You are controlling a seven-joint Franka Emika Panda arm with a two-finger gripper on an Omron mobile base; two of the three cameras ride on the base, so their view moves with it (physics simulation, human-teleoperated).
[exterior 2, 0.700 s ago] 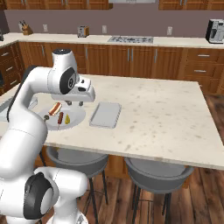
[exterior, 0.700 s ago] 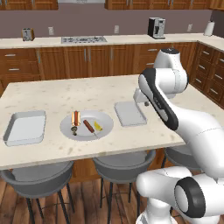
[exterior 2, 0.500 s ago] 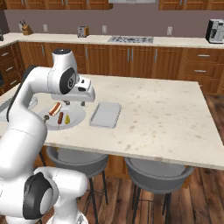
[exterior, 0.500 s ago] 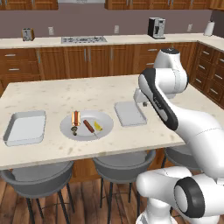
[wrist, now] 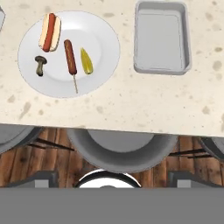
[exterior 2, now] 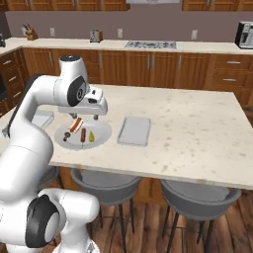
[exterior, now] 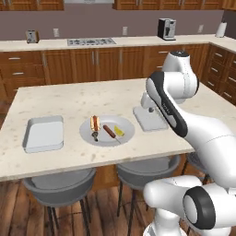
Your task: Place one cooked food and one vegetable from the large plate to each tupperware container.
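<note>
While all four pieces of food lie on the large plate point(wrist: 105, 48), nothing of the task is done yet, to judge by the two bare containers. The hot dog point(wrist: 50, 31) sits at the plate's far edge in the hand view, the mushroom-shaped bit point(wrist: 40, 64) just beside it, the skewered sausage point(wrist: 70, 59) across the middle and the yellow wedge point(wrist: 87, 61) next to that; the pieces lie apart from one another, which should let each be picked without disturbing its neighbours. One tupperware container point(wrist: 162, 37) lies close beside the plate on the table point(wrist: 131, 109); the other container point(exterior: 44, 133) lies on the plate's opposite side, so each is a short carry away. The gripper point(exterior 2: 95, 109) hangs high above the plate with the hand camera looking straight down, its jaws spread nearly as wide as they go and holding nothing, a stance that suits surveying before a descent. Grey stools point(wrist: 117, 151) stand under the table's near edge. The next move looks like the base shifting further left, with the arm held at the same height.
</note>
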